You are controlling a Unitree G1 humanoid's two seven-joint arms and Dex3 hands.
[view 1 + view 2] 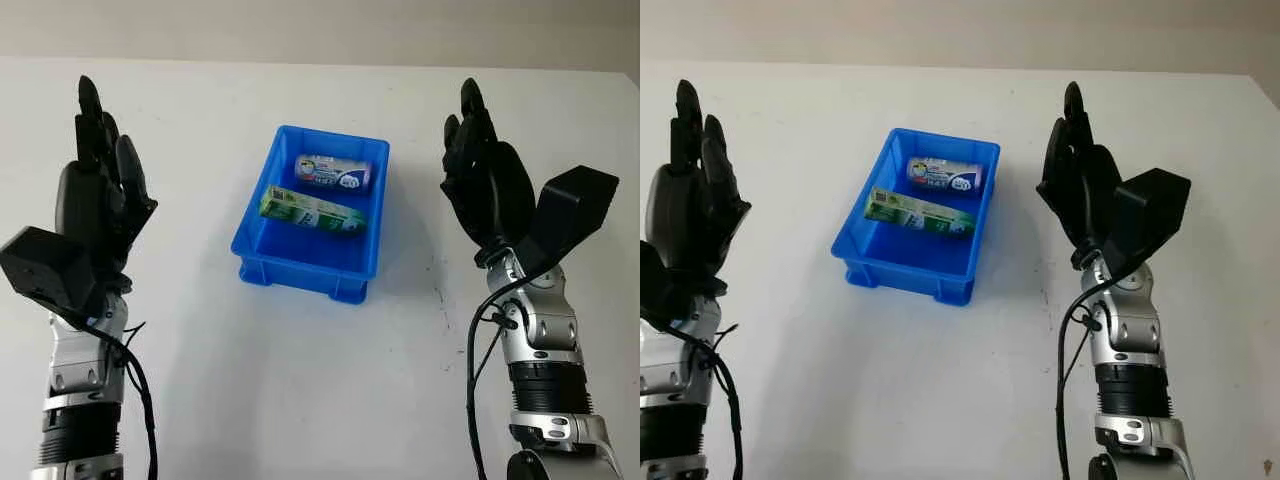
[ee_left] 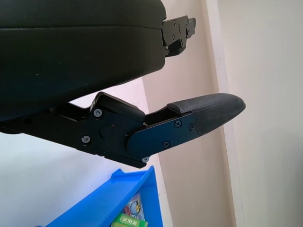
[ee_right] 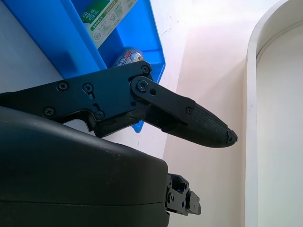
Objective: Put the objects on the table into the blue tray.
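Both black multi-finger hands — left hand (image 1: 95, 190) at frame left, right hand (image 1: 485, 175) at frame right — are released, holding nothing. At centre, the blue plastic tray (image 1: 312, 268) holds 2 items — a green carton (image 1: 312, 211) and a white-labelled can (image 1: 332, 172). Judging by this, the task looks finished.

Bright, even light; the blue tray (image 1: 300, 262) casts a soft shadow on the white table (image 1: 300, 390).

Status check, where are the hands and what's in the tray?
Left hand and right hand open, flanking blue tray. Can and green box inside tray. Nothing obstructing.
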